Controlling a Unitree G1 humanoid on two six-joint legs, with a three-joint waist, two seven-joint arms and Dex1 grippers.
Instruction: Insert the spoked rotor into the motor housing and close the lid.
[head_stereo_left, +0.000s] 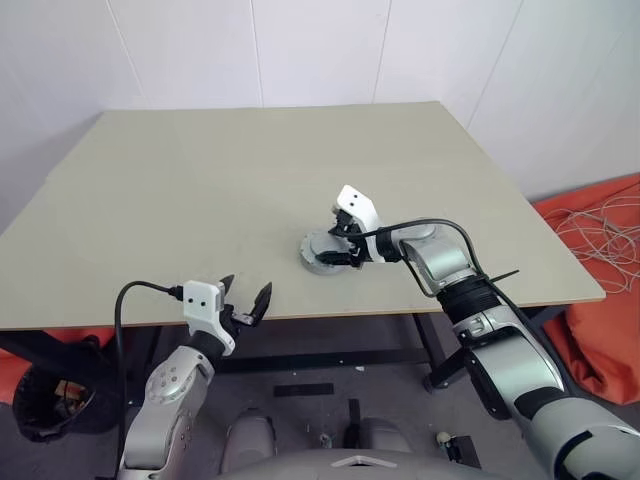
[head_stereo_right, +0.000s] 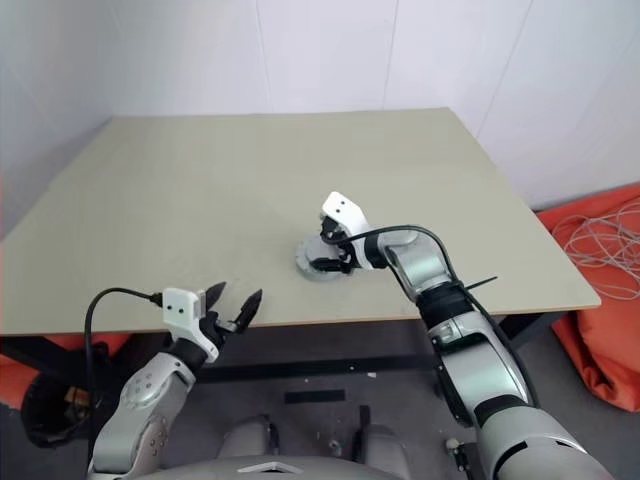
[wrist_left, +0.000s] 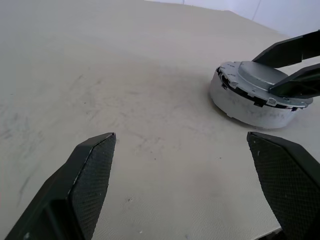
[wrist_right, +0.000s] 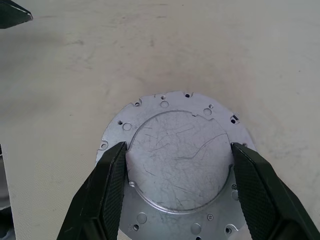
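Note:
The motor housing (head_stereo_left: 316, 256), a round silver-grey cup, stands on the beige table (head_stereo_left: 200, 180) right of centre, near the front. A flat silver lid (wrist_right: 175, 172) with a raised round middle lies on top of it and hides the inside. The spoked rotor is hidden. My right gripper (head_stereo_left: 342, 245) comes down on the housing from the right. Its fingers (wrist_right: 107, 185) press against both sides of the lid's raised disc. My left gripper (head_stereo_left: 247, 300) hovers open at the table's front edge, left of the housing (wrist_left: 250, 107) and well apart from it.
The table's front edge (head_stereo_left: 330, 312) runs just under my left gripper. On the floor to the right lie an orange cloth (head_stereo_left: 610, 330) and loose pale cables (head_stereo_left: 605, 232). A dark bag (head_stereo_left: 45, 405) sits on the floor at the lower left.

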